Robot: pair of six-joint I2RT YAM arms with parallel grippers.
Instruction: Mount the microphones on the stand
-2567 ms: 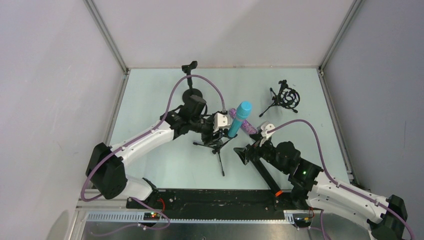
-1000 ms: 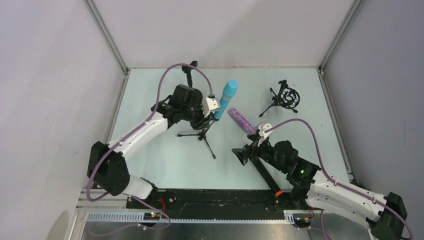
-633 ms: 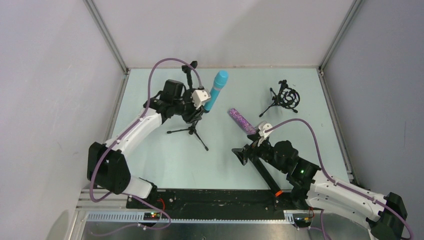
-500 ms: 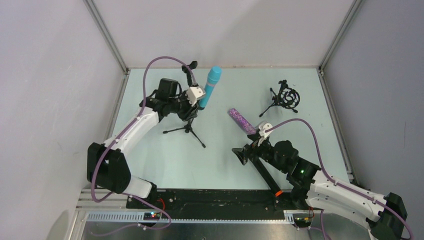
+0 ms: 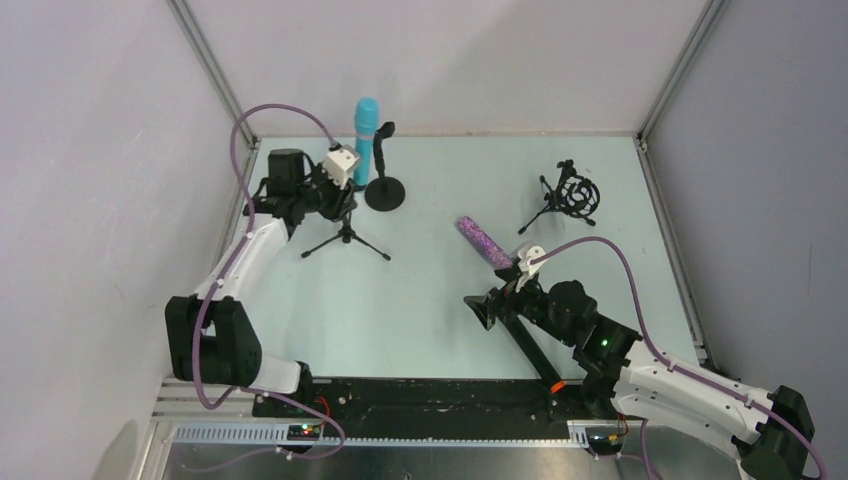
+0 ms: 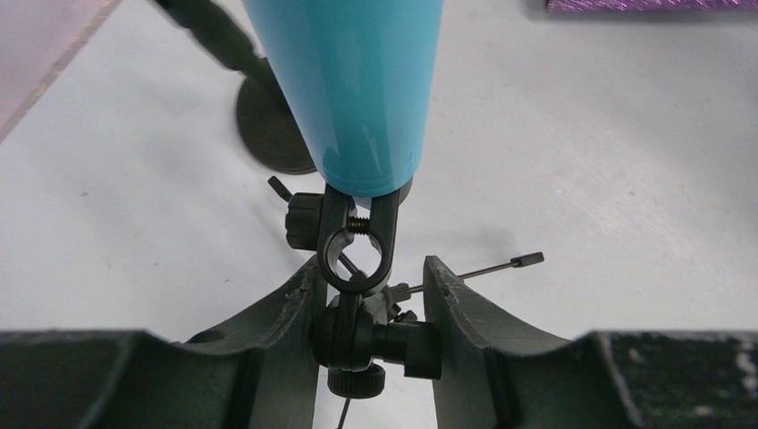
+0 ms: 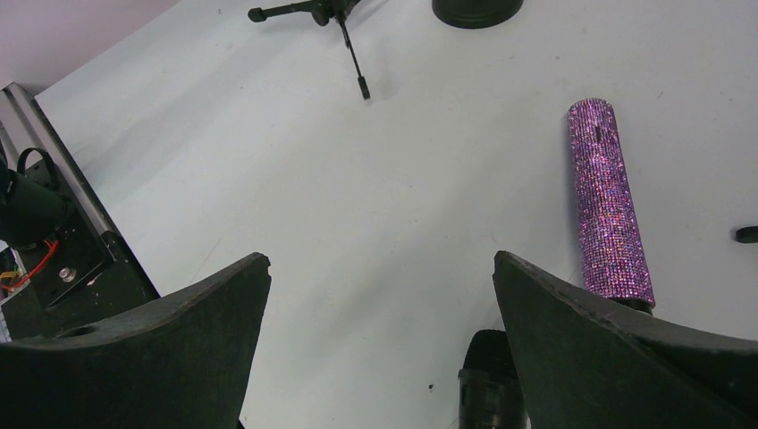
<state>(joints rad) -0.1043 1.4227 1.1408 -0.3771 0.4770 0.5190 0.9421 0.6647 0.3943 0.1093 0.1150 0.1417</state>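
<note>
My left gripper point(image 5: 348, 192) is shut on the head joint of a small black tripod stand point(image 5: 345, 238) at the back left. The light blue microphone point(image 5: 367, 125) sits upright in that stand's clip. In the left wrist view my gripper point(image 6: 371, 304) clamps the stand's joint point(image 6: 375, 340) below the blue microphone point(image 6: 357, 80). The purple glittery microphone point(image 5: 484, 241) lies on the table and also shows in the right wrist view point(image 7: 608, 197). My right gripper point(image 5: 495, 305) is open and empty above the head of the black microphone point(image 5: 530, 350), whose head point(image 7: 490, 384) shows between the jaws.
A round-base stand point(image 5: 385, 190) with an empty clip stands right beside the blue microphone. A tripod with a shock mount point(image 5: 572, 197) stands at the back right. The left wall is close to my left arm. The table mat point(image 5: 420, 300) is pale green.
My left gripper has carried the tripod stand with the blue microphone from the table's middle to the back left, next to the round-base stand. The right arm has not moved.
</note>
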